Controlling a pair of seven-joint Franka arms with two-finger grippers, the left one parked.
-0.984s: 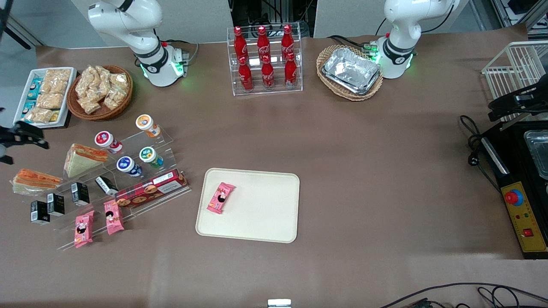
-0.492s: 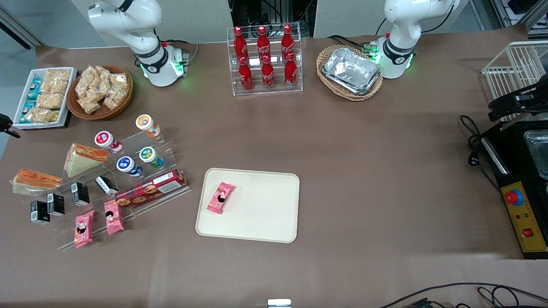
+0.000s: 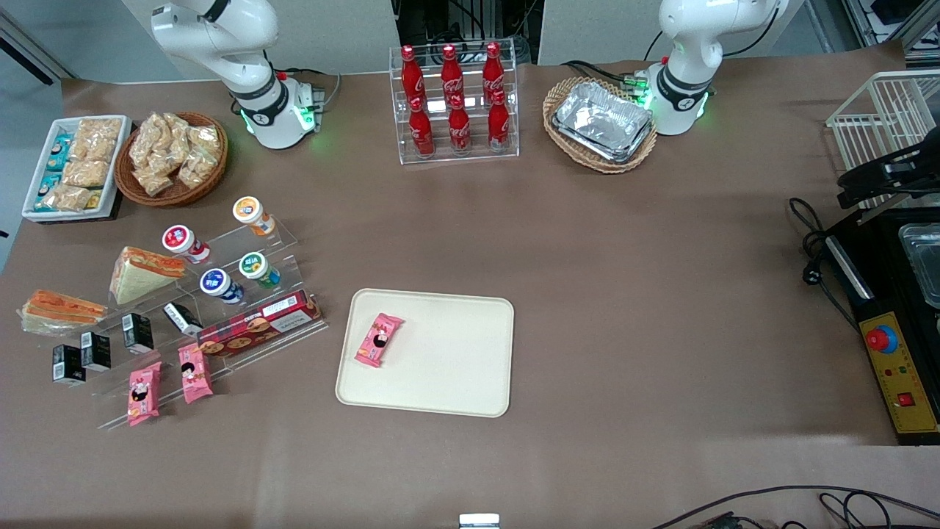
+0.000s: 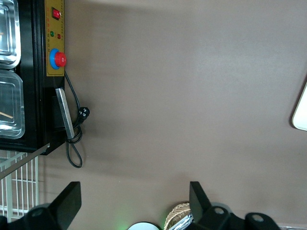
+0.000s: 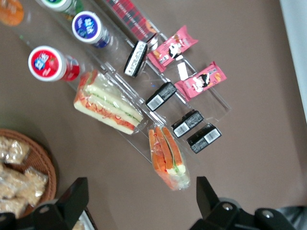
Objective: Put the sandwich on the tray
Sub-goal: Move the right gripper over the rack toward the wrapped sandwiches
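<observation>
The sandwich [image 3: 57,311] [image 5: 169,157] lies in its clear wrap on the end of a clear acrylic display stand, at the working arm's end, edge-on with orange and green filling stripes showing between pale bread. It sits on the stand's corner, sticking out past its edge. On that stand, a little farther from the front camera, rests a wedge sandwich [image 3: 139,273] [image 5: 108,103] with a broad cream bread face. Small black boxes [image 3: 95,351] [image 5: 189,125] stand in a row near the sandwich, nearer to the front camera, and two pink snack packets [image 3: 169,383] [image 5: 187,64] lie on the stand's lowest step. Capped bottles [image 3: 220,253] lie tilted on the upper steps, and a long red box [image 3: 258,321] lies along the middle step.

The tray [image 3: 455,367] is well apart from the sandwich, toward the middle of the tabletop, cream-beige with rounded corners. One pink packet [image 3: 379,339] lies on it, at the end nearer the stand.

The claw [image 5: 139,211] hangs above the sandwich and the stand, looking down on them; its two dark fingers [image 5: 72,199] are spread wide apart with nothing between them. It does not show in the front view.

A wicker basket of wrapped snacks [image 3: 170,154] [image 5: 21,177] stands farther from the front camera than the stand, with a white snack tray [image 3: 73,165] beside it.
</observation>
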